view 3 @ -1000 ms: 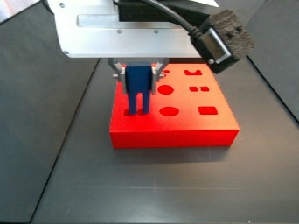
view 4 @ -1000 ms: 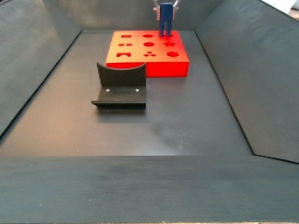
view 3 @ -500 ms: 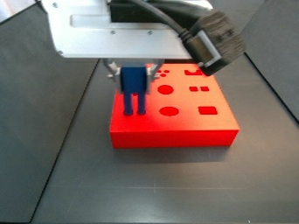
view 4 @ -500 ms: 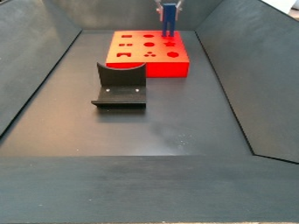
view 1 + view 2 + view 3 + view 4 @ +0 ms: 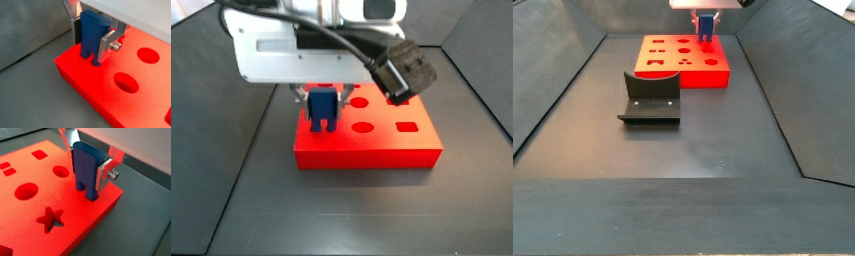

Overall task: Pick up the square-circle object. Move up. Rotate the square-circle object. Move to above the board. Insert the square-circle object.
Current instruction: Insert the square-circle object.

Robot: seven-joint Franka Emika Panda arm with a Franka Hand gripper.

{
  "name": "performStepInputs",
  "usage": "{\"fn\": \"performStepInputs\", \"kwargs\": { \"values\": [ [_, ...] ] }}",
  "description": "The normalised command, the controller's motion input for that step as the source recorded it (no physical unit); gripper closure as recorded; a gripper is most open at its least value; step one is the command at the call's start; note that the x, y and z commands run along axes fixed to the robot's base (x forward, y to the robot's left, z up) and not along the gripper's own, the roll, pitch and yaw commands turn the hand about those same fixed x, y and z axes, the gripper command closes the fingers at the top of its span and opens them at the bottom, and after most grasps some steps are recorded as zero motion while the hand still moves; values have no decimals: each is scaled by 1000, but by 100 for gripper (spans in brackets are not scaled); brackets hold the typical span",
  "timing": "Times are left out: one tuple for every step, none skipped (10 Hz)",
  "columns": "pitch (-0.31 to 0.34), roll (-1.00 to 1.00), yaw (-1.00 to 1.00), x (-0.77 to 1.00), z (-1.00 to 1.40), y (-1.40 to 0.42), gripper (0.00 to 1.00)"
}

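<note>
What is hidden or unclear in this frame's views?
- Whether the blue peg's prongs have entered the red board: the tips meet it near its corner, depth unreadable in both wrist views.
- Gripper fingers: partly behind the blue peg in a side view.
- Peg: too small in a side view.

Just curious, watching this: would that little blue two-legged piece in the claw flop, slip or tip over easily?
Probably stiff: the square-circle object keeps straight edges between the claw's plates. Likely light, being far smaller than the board. Tall and narrow on two prongs, it might tip if stood free; its smooth faces could slip.
</note>
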Motion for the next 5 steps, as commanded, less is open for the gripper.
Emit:
{"fn": "performStepInputs", "kwargs": {
  "values": [
    [-161,-79,-86,0,-209,0,100],
    [-187,-17,-17,-51,-291,0,100],
    [-136,0,6,-40,-71,0,100],
    [-67,0,0,-43,0,0,100],
    [0,0,0,0,0,0,100]
  ]
}}
